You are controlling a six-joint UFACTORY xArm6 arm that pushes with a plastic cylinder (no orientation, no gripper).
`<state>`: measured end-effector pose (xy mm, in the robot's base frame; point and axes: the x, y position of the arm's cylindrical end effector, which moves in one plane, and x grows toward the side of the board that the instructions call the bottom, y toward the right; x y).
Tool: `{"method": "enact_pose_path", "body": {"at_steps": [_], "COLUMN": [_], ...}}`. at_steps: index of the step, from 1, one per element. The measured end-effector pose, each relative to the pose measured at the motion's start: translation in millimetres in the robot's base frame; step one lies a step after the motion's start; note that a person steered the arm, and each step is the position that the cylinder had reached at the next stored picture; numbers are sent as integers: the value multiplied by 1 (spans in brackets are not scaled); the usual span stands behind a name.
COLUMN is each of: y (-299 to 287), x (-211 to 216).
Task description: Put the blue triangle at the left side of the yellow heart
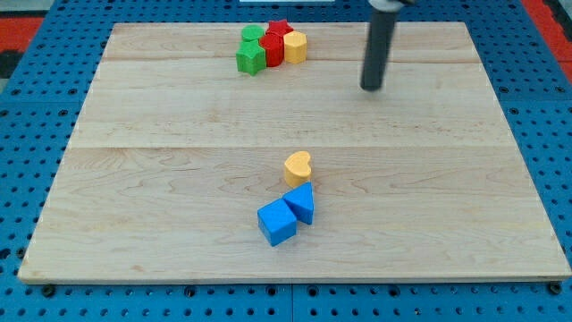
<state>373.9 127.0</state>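
The yellow heart point(298, 167) lies near the middle of the wooden board point(134, 179), slightly toward the view's bottom. The blue triangle point(301, 203) sits just below it, touching or nearly touching it. A blue cube point(276, 222) rests against the triangle's lower left side. My tip point(371, 88) is well above and to the right of these blocks, toward the view's top, apart from every block.
A cluster sits at the view's top centre: a green cylinder point(252, 36), a green star-like block point(251, 59), a red star point(280, 30), a red block point(273, 49) and a yellow hexagon-like block point(296, 46). Blue pegboard surrounds the board.
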Motion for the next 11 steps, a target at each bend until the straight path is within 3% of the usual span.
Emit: {"method": "enact_pose_path", "body": {"at_steps": [1,2,3,5,11], "y": [-8,-29,-63,-204,-253], "x": [101,157,174,143,140]}}
